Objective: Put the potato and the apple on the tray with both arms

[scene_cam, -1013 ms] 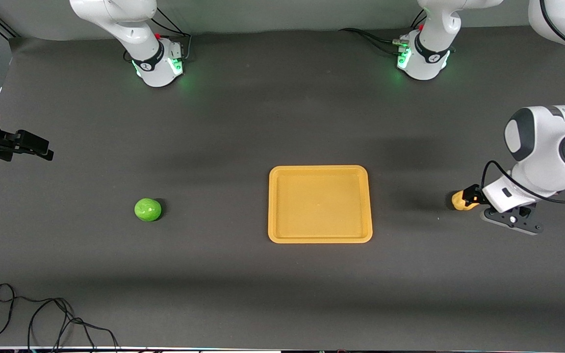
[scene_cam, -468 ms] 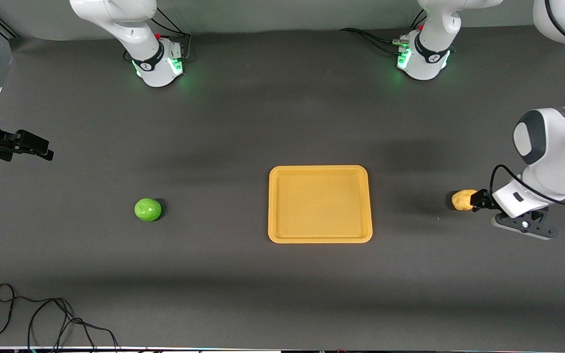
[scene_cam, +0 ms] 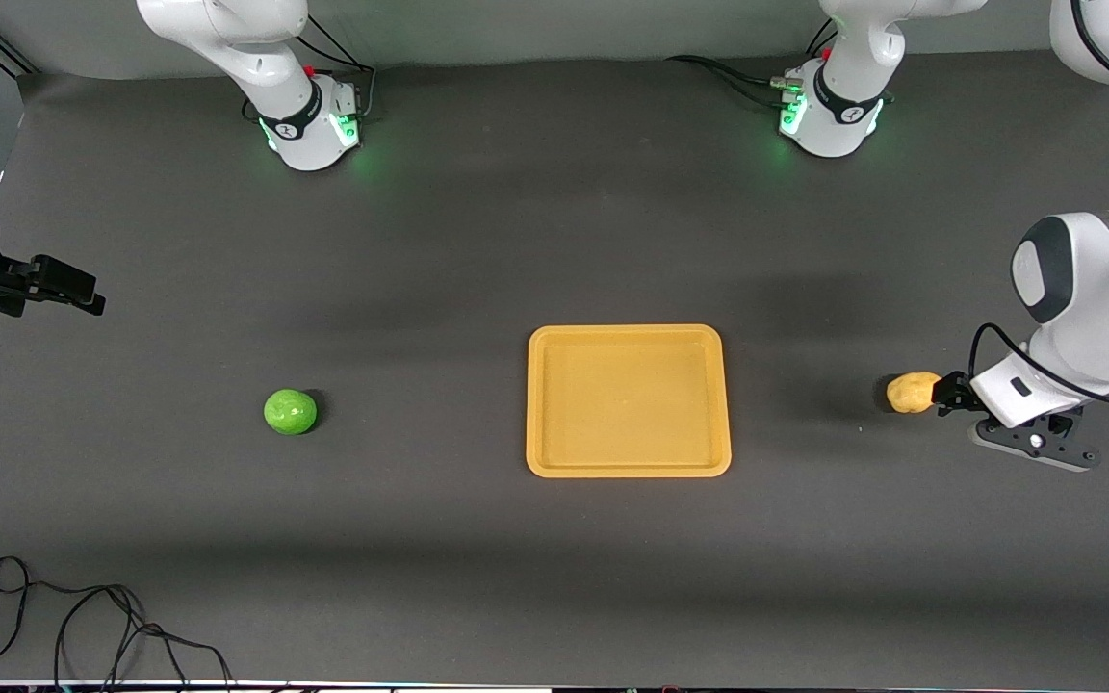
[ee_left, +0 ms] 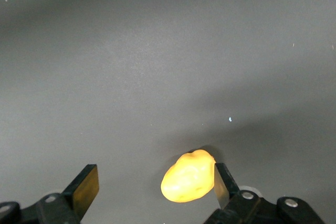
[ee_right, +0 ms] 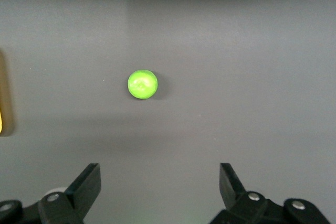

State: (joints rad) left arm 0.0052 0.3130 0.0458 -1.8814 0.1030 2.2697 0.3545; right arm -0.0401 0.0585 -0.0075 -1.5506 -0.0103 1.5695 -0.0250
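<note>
Dark grey worktop (scene_cam: 516,241), matte, carrying three task items and a loose black cable (scene_cam: 83,626) at the corner nearest the front camera, toward the right arm's end

Tray (scene_cam: 628,464): orange-yellow, rectangular, low rim, flat near the worktop's middle, nothing on it

Apple (scene_cam: 290,411): glossy green, resting on the worktop toward the right arm's end, well apart from the tray

Potato (scene_cam: 913,393): pale yellow-tan lump, resting on the worktop toward the left arm's end, apart from the tray

Left tool (ee_left: 152,184): raised over the potato, jaws released and spread wide; in its wrist view the potato lies between the fingers (ee_left: 86,187), close against one and well clear of the other, not gripped

Right tool (ee_right: 157,184): raised over the worktop at the right arm's end, jaws released and holding nothing, apple in its wrist view well clear of the fingers; this arm waits
</note>
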